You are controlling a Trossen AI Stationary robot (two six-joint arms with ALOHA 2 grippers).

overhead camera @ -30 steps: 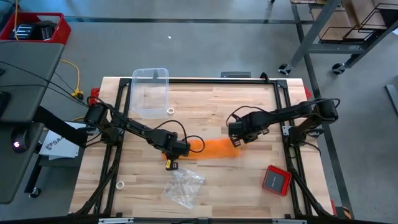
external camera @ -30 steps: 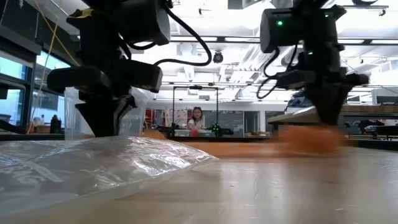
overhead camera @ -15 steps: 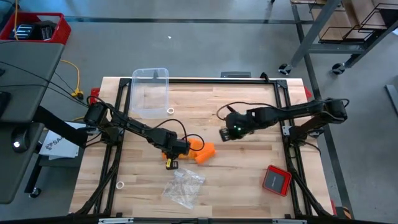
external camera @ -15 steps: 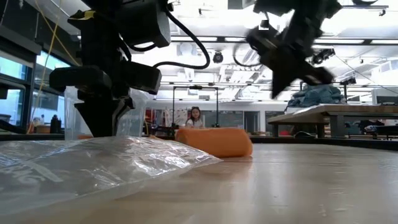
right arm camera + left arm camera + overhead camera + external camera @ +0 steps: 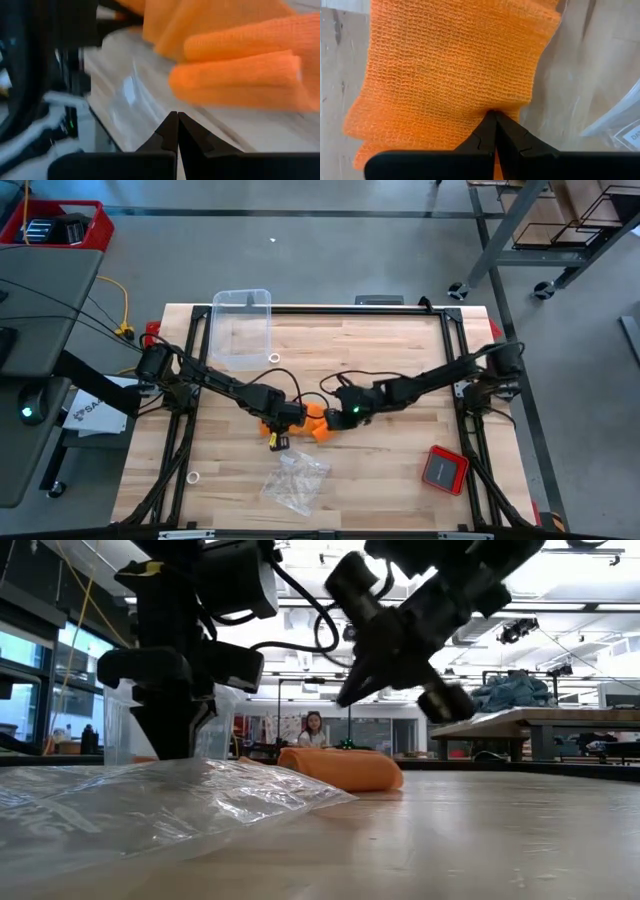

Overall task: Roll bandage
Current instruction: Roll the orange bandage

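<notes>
Bandage (image 5: 316,423), bright orange, lies bunched in loose folds near the middle of the wooden bench (image 5: 400,350), no flat band showing. In the low view it reads as a soft stubby lump (image 5: 340,767) resting on the boards, just behind the edge of a crumpled clear plastic bag (image 5: 150,805).

Left pincer (image 5: 283,420) sits at the left side of the bandage with its tips pressed together; the left wrist view shows the two dark fingers (image 5: 485,135) meeting on an edge of the knitted orange cloth (image 5: 450,75), pinching a fold of it. Right pincer (image 5: 340,417) is just beside the right side of the bandage, its tips pressed together too, with nothing between them; in the right wrist view the fingers (image 5: 170,131) point at the bare bench with orange folds (image 5: 235,75) just beyond.

Clear plastic tub (image 5: 242,328) stands at the far left of the bench with a small white ring (image 5: 274,359) beside it. Red square device (image 5: 443,469) lies near the right corner, well apart from the bandage.
</notes>
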